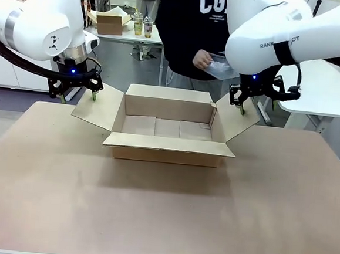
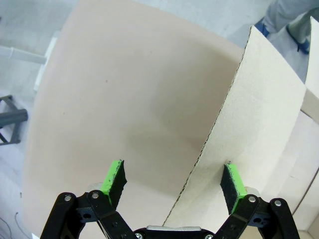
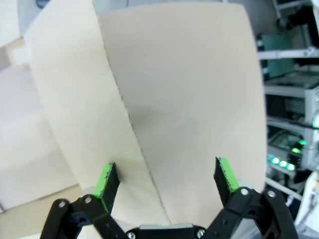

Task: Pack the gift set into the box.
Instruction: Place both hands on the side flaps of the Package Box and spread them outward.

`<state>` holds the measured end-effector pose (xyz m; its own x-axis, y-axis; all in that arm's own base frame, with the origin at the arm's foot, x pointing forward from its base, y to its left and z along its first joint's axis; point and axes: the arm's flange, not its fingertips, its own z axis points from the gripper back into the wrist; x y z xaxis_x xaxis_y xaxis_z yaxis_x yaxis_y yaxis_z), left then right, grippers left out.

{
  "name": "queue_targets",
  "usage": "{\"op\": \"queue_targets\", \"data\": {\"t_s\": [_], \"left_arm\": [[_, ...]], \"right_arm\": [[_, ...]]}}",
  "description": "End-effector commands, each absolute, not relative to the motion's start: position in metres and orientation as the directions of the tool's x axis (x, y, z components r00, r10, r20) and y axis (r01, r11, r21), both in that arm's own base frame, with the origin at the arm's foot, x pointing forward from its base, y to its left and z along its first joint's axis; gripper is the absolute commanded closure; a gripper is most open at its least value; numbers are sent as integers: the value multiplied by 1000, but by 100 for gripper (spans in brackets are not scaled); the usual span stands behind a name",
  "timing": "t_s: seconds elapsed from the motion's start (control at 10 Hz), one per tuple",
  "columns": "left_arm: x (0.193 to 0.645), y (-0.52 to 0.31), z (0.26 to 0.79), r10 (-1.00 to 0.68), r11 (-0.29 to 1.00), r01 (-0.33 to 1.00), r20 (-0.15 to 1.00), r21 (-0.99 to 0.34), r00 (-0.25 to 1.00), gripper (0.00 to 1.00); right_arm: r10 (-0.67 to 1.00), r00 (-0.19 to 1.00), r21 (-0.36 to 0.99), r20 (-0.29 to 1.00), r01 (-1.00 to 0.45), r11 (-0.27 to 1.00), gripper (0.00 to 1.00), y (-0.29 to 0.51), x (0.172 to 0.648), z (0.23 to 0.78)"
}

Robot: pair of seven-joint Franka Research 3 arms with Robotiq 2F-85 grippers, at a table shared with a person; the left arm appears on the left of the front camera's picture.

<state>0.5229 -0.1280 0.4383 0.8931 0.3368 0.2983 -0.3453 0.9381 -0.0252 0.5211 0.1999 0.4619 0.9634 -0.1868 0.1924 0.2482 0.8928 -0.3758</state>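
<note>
Box (image 1: 168,130) sat open on the desk (image 1: 151,219), long axis running across between the arms, left jaws and right jaws each spread over 1 of its side flaps (image 1: 97,111), equally near, while the gift set (image 1: 219,67) was beyond it in the person's hand (image 1: 202,60).

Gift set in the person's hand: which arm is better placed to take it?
Probably right. The gift set is held beyond the box's far right corner, near the open right gripper at the right flap; the open left gripper is across the box.
</note>
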Motion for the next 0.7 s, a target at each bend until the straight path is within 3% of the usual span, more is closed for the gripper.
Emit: {"op": "queue_targets", "data": {"t_s": [0.0, 0.6], "left_arm": [[522, -129, 439, 348, 932, -363, 308, -10, 886, 0], [522, -129, 439, 348, 932, -363, 308, -10, 886, 0]], "right_arm": [[-254, 948, -300, 194, 304, 904, 0, 182, 515, 442], [-212, 961, -351, 176, 262, 899, 0, 193, 521, 452]]}}
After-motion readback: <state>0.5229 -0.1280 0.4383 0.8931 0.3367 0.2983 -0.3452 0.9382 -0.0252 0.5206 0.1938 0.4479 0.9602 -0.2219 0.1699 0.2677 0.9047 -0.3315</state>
